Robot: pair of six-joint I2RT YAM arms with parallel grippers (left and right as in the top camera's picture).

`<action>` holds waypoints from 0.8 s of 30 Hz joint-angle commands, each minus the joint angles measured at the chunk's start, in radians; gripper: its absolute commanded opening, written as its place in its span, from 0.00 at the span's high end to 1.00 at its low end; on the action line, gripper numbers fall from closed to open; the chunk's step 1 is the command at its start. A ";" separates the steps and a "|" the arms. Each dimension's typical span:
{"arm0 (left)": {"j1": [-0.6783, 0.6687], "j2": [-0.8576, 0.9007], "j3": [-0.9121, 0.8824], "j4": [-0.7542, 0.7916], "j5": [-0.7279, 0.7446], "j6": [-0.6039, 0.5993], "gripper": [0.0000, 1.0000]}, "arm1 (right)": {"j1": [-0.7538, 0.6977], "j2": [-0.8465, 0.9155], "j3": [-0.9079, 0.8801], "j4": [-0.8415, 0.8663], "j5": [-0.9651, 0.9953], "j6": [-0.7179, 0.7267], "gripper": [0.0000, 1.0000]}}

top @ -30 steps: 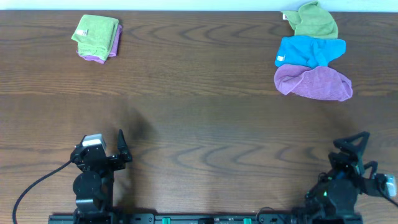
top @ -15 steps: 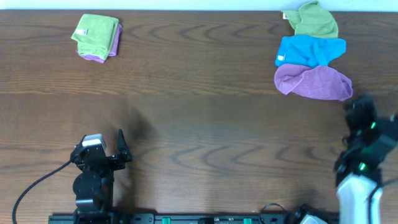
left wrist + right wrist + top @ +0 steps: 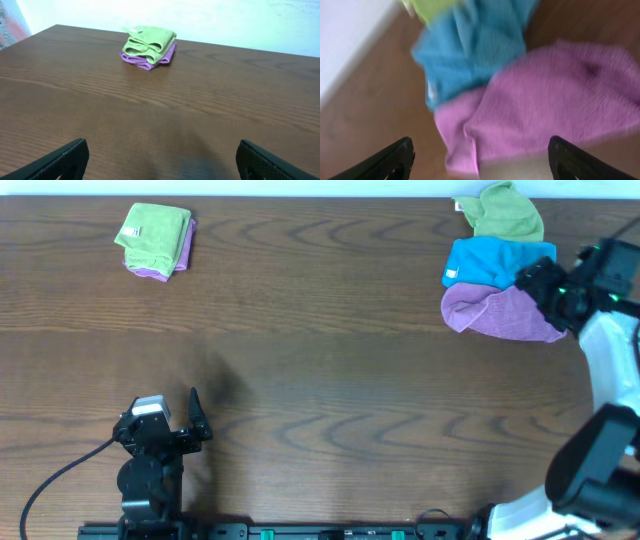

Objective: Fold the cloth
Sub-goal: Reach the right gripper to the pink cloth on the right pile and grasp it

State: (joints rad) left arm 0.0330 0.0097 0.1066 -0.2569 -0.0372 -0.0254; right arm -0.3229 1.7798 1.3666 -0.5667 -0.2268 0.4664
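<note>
The right fingers (image 3: 395, 160), spread wide, hung above the purple cloth (image 3: 545, 110), which lay crumpled just beneath and ahead of them, touching a blue cloth (image 3: 475, 45) beyond. The left fingers (image 3: 60, 162), also wide, hovered over the counter (image 3: 150, 125).

The left arm (image 3: 145, 470) is folded back near its base; the left gripper (image 3: 192, 418) sits level, its fingers (image 3: 62, 161) spread wide apart; the right arm (image 3: 605, 355) is stretched far forward; the right gripper (image 3: 532, 280) tilts downward, its fingers (image 3: 387, 160) parted equally wide.
</note>
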 commanded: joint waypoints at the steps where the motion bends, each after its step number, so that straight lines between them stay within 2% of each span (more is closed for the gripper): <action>1: 0.006 -0.005 -0.025 -0.008 -0.014 0.007 0.05 | 0.046 0.065 0.086 -0.085 0.044 -0.064 0.14; 8: 0.006 -0.005 -0.025 -0.008 -0.014 0.007 0.05 | 0.120 0.121 0.100 -0.129 0.048 -0.063 0.17; 13: 0.006 -0.005 -0.025 -0.008 -0.014 0.007 0.05 | 0.170 0.163 0.100 -0.132 0.132 -0.053 0.21; 15: 0.006 -0.005 -0.025 -0.008 -0.014 0.007 0.05 | 0.180 0.180 0.100 -0.137 0.178 -0.029 0.29; 21: 0.006 -0.005 -0.025 -0.008 -0.014 0.007 0.05 | 0.180 0.202 0.100 -0.126 0.254 0.013 0.41; 24: 0.006 -0.005 -0.025 -0.008 -0.014 0.007 0.04 | 0.180 0.202 0.100 -0.121 0.261 0.012 0.52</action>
State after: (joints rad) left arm 0.0330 0.0093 0.1066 -0.2569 -0.0372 -0.0254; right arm -0.1463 1.9751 1.4452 -0.6907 -0.0025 0.4683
